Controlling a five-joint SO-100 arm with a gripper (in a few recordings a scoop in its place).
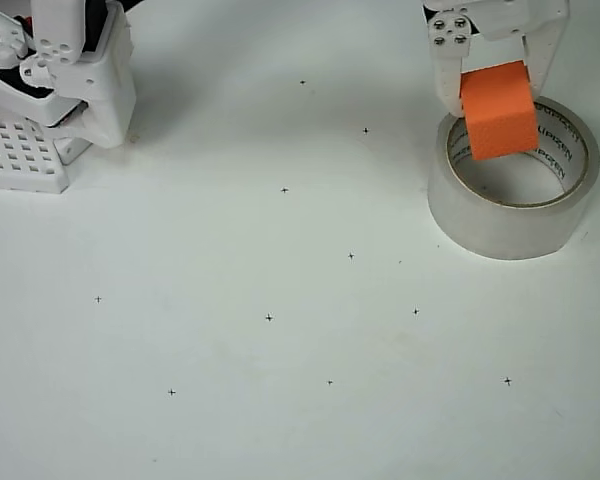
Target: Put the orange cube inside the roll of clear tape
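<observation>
Claw (493, 95) gripping orange cube (499, 110) over roll of clear tape (512, 210), core lettering (dark) too blurred to read

Overhead cam looks straight down at the white table (280, 400), fairly close (arm base top-left, gripper (495, 75) top-right corner).

surface: white table (280, 420), small black crosses | on it: roll of clear tape (500, 235); white perforated block (20, 165)
</observation>
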